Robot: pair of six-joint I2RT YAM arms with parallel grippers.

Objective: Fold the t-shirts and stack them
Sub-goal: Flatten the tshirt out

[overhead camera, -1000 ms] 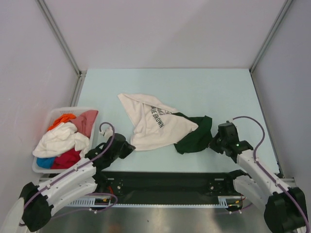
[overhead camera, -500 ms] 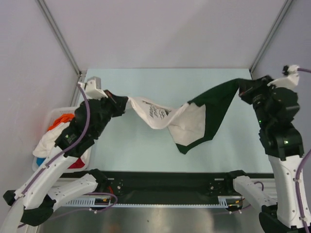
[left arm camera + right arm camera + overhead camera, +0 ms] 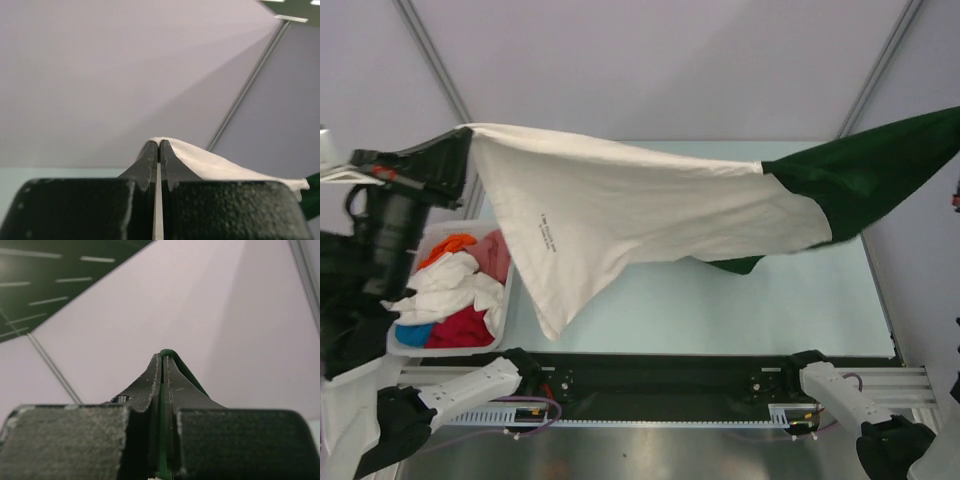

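A cream-white t-shirt (image 3: 640, 200) with a dark green sleeve (image 3: 880, 165) and small dark print hangs stretched in the air above the table. My left gripper (image 3: 463, 145) is raised high at the left and shut on its cream edge, which also shows in the left wrist view (image 3: 200, 152) beside the gripper (image 3: 158, 145). My right gripper (image 3: 163, 357) is shut on green cloth (image 3: 186, 375); in the top view it lies past the right edge. A loose cream corner droops down at the lower left.
A white plastic basket (image 3: 428, 232) at the left holds more tees: white (image 3: 450, 285), red (image 3: 460, 325), orange (image 3: 450, 243) and blue (image 3: 412, 335). The light blue table (image 3: 720, 300) lies under the shirt. Grey walls and metal posts enclose the back and sides.
Both arms have risen and spread apart. The shirt has gone from a slack twist between them to a wide span lifted off the table.
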